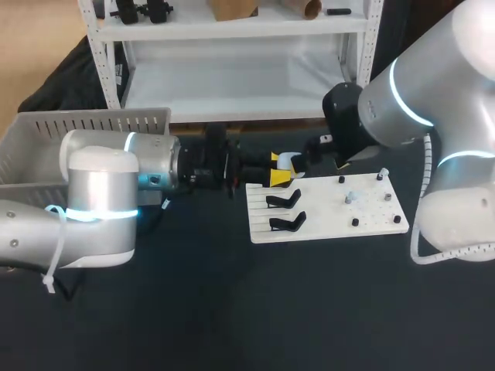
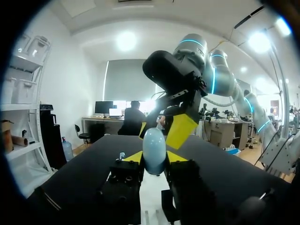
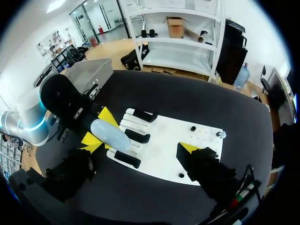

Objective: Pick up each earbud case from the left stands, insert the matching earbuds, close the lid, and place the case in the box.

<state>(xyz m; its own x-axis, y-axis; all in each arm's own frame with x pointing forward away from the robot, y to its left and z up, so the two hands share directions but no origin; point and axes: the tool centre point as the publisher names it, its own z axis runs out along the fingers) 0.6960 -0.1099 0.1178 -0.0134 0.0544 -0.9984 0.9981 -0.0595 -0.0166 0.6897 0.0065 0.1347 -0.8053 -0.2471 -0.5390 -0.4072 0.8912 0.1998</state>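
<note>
1. Step in hand (judged): presenting the case (image 2: 154,149) for loading. Clamped between the yellow tips of the left gripper (image 2: 154,159), one tip on each flank. Held in the air over the far left corner of the board (image 1: 371,220), clear of the stands (image 1: 284,202). Lid apparently down; no seam or opening to be made out.

2. Right gripper (image 3: 139,146): spread wide, gripping nothing, poised just beyond the case and facing it. Contact with the case not to be confirmed.

3. Stands: three, all bare in the right wrist view. Small pale pieces among the pegs (image 1: 354,222) on the board's right part, too small to identify as earbuds.

4. Next move (judged): open the lid with the right gripper while holding the case firm in the left, then fetch the earbuds from the board's right part. Leave the lid free of the clamping tips. Approach slowly, given the very small gap between the two sets of fingers.

5. Room: tight around the case, with both grippers meeting over the board's far edge. Open table (image 1: 232,309) on the near side of the board and to its left. Box (image 1: 93,120) at the table's far left. Reach it by drawing the case back and leftward, then lifting over the wall. Avoid sweeping low across the stands.
</note>
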